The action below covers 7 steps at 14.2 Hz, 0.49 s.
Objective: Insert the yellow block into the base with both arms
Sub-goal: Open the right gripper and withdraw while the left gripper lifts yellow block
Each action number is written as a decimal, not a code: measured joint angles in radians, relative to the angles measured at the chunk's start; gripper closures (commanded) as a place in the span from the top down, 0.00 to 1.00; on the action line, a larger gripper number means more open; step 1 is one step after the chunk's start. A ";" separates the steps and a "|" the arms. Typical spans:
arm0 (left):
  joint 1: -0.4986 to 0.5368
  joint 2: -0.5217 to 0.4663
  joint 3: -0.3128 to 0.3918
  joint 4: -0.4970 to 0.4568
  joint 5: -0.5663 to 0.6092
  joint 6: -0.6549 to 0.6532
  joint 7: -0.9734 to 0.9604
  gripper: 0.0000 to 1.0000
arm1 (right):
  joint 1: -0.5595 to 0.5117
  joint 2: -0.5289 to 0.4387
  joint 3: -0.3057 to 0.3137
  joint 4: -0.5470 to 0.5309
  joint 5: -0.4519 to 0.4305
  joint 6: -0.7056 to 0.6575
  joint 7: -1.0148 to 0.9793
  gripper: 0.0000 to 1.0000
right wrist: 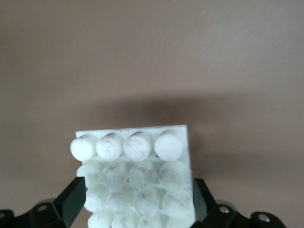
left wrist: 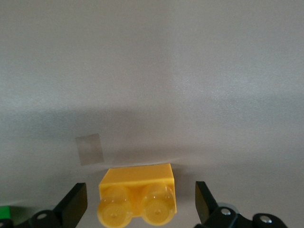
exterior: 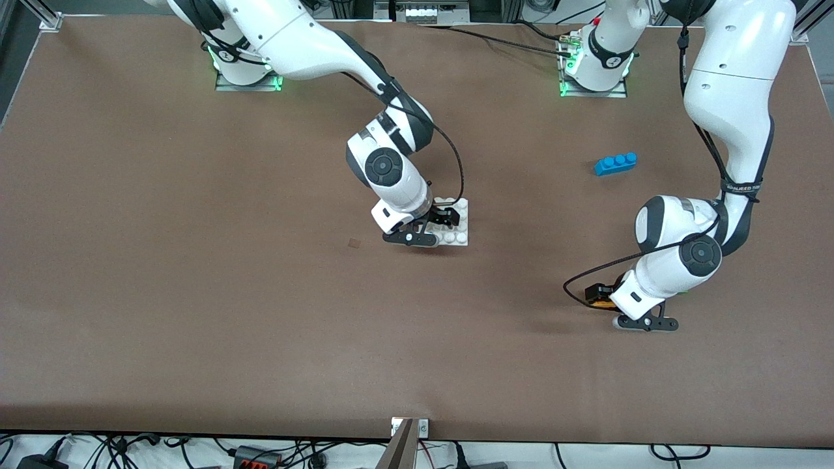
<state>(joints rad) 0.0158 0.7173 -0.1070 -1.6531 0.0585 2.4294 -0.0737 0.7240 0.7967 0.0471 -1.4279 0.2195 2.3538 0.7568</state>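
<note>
Left gripper (exterior: 604,301) low at the table (exterior: 195,312) toward the left arm's end, fingers (left wrist: 73,205) spread, straddling the yellow block (left wrist: 137,197) with a gap on each side, nothing clamped; block resting on the table, two studs up; sliver of green (left wrist: 5,212) just beside one finger

Right gripper (exterior: 445,225) at the white base (exterior: 459,231) near the table's middle, fingers (right wrist: 71,202) apart; contact with the plate's edges impossible to tell; base flat on the table, studs up

Blue three-stud brick (exterior: 616,163) lying alone, nearer the bases than the left gripper, well apart from the base
</note>
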 measured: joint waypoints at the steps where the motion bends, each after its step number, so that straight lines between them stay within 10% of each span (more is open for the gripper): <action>1: 0.000 0.005 0.000 0.000 0.000 0.004 0.000 0.94 | 0.000 -0.037 -0.031 0.005 -0.023 -0.071 0.000 1.00; 7: -0.001 0.011 -0.001 -0.001 0.001 0.005 0.001 0.53 | -0.015 -0.291 -0.173 0.010 -0.192 -0.521 -0.030 1.00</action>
<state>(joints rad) 0.0150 0.7278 -0.1079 -1.6544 0.0595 2.4340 -0.0724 0.7088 0.5061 -0.1256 -1.4176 0.0272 1.8328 0.7265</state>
